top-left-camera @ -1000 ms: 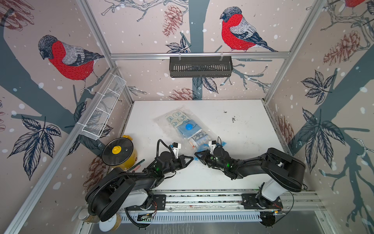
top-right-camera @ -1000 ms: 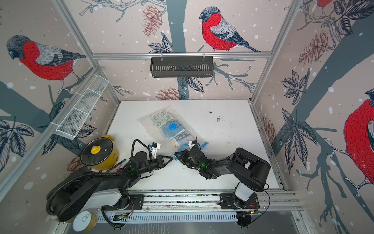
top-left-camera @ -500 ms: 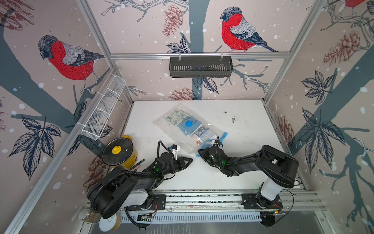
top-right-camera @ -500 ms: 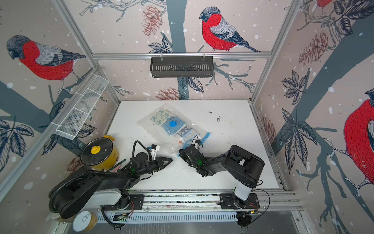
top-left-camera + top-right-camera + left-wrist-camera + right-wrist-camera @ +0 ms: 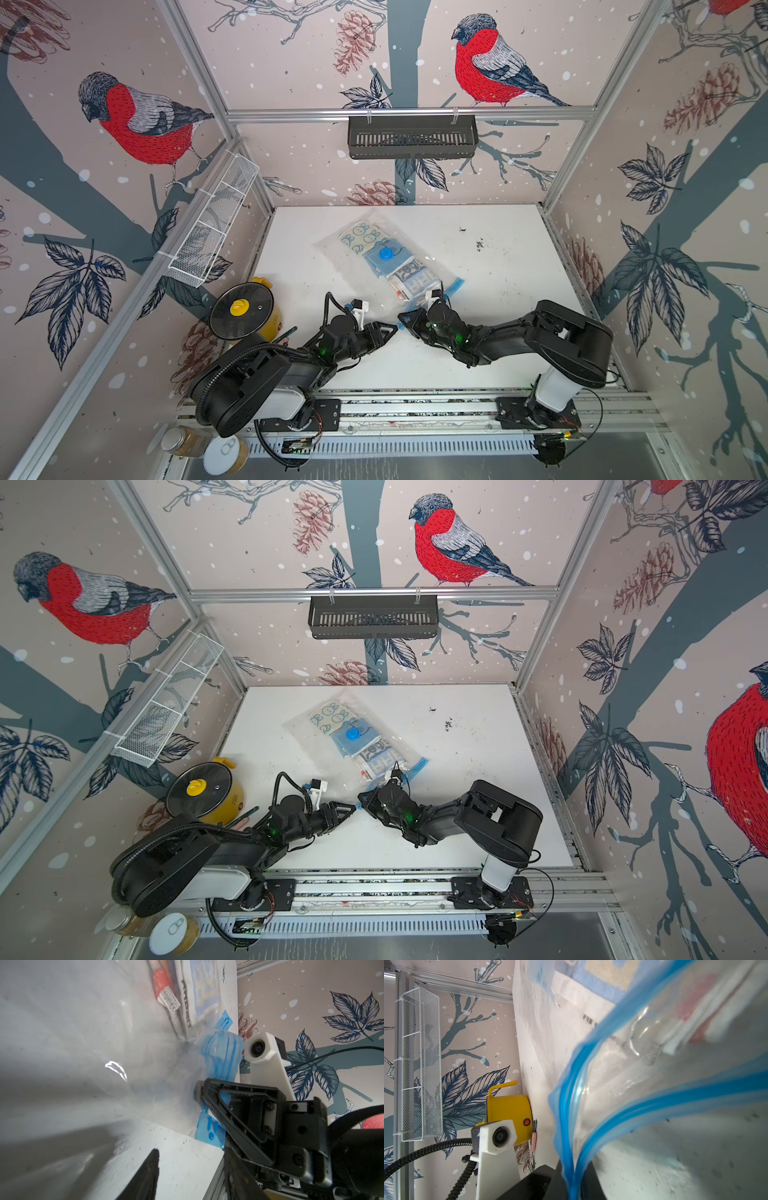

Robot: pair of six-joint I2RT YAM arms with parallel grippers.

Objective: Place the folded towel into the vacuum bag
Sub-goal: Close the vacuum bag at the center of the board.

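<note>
Right gripper is clamped on the vacuum bag's blue zip strip, apparently raising the mouth for access. Left gripper stands just beside, jaws apart, empty. The folded towel lies inside the bag, on the table.

Top views overlook the table; wrist views hug the vacuum bag.

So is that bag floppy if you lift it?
Probably very floppy: the bag is thin clear plastic, and its blue strip bends and curls where the right gripper pinches it. Likely slippery too, being shiny. The towels inside should make it sag.
</note>
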